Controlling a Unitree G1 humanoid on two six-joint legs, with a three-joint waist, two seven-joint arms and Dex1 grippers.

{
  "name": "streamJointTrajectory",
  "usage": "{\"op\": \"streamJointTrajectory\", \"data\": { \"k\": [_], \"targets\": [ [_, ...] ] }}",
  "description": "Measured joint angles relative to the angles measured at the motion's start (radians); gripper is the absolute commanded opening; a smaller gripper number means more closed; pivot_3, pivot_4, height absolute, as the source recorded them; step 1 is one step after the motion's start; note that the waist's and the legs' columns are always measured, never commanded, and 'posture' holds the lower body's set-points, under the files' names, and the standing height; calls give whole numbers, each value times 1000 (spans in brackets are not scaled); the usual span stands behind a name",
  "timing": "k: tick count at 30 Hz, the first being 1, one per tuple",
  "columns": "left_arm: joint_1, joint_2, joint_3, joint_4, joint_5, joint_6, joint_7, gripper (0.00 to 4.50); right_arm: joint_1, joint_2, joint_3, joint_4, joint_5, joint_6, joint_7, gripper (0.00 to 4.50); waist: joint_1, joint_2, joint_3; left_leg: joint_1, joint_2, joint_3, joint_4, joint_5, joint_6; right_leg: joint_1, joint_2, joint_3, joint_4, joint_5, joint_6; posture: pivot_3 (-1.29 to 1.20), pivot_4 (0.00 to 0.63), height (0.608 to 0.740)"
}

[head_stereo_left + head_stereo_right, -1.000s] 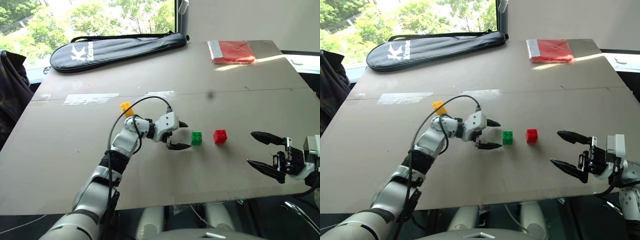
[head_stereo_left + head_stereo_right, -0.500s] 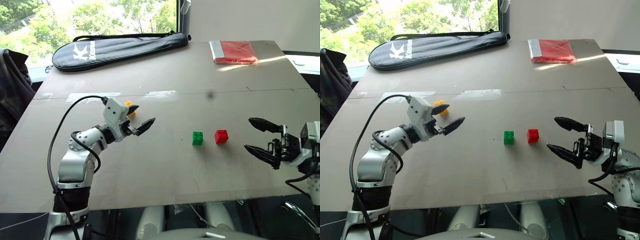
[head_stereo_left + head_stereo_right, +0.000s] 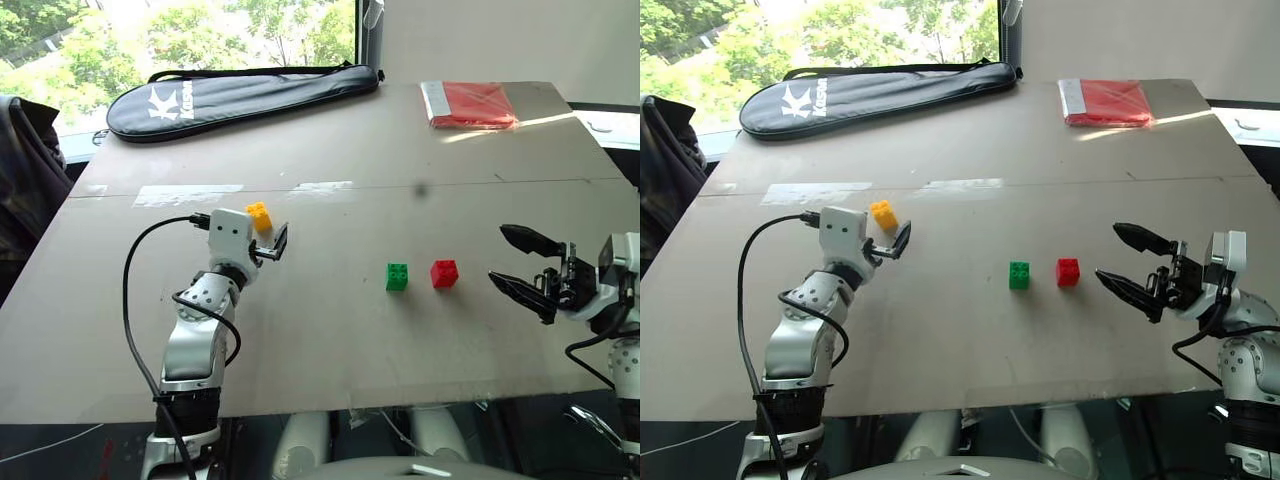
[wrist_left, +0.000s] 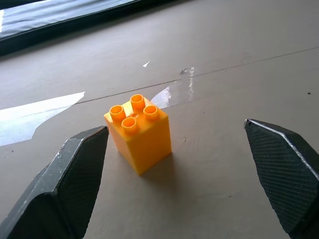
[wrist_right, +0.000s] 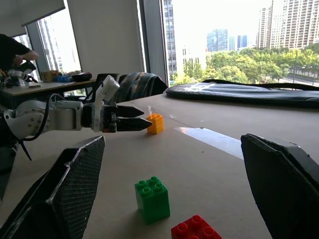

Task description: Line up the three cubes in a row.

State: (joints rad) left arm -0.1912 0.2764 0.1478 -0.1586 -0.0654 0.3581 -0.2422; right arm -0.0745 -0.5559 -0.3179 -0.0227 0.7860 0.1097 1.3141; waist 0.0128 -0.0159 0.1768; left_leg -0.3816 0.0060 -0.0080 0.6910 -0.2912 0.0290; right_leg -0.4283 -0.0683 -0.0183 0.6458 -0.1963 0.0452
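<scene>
Standing well apart from the other two bricks, the yellow cube [image 3: 259, 216] is seen on the left part of the table [image 3: 330, 340], just beyond the left gripper [image 3: 268, 244]. A second ago that gripper was stretched across to the green cube [image 3: 397, 277], its fingers just beside it; since then it has been drawn back to the left and turned, so that it is now pointed forward at the yellow cube. In the left wrist view the yellow brick [image 4: 139, 133] is framed between the two fingers, which are spread wide and are not touching it. The green cube and the red cube [image 3: 444, 273] are found side by side near the middle of the table, close but with a small gap between them, where they also lay a second ago. The right gripper [image 3: 522, 268] is held over the table's right edge, aimed toward the red cube and clear of it, its jaws wide apart and nothing held; only a slight shift is noted in it. At the far edge a black racket bag [image 3: 240, 92] and a flat red packet [image 3: 472, 104] are left lying as before.
</scene>
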Motion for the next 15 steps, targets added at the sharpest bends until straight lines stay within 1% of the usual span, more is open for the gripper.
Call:
{"op": "streamJointTrajectory", "data": {
  "k": [10, 15],
  "targets": [
    [-77, -70, 2, 141, 33, -66, 139, 4455, 8, 0, -7, 25, -17, -22, 28, 4500, 1, 0, 0, 0, 0, 0, 0, 0, 0, 0, 0, 0, 0, 0, 0, 0, 150, 694],
    [-173, -100, -1, 333, 46, -130, 195, 4455, 8, 0, -9, 38, -27, -37, 40, 4500, 2, 0, 0, 0, -2, 0, 0, 0, 0, 0, 0, -1, 0, 0, 0, 0, 150, 694]
  ]
}}
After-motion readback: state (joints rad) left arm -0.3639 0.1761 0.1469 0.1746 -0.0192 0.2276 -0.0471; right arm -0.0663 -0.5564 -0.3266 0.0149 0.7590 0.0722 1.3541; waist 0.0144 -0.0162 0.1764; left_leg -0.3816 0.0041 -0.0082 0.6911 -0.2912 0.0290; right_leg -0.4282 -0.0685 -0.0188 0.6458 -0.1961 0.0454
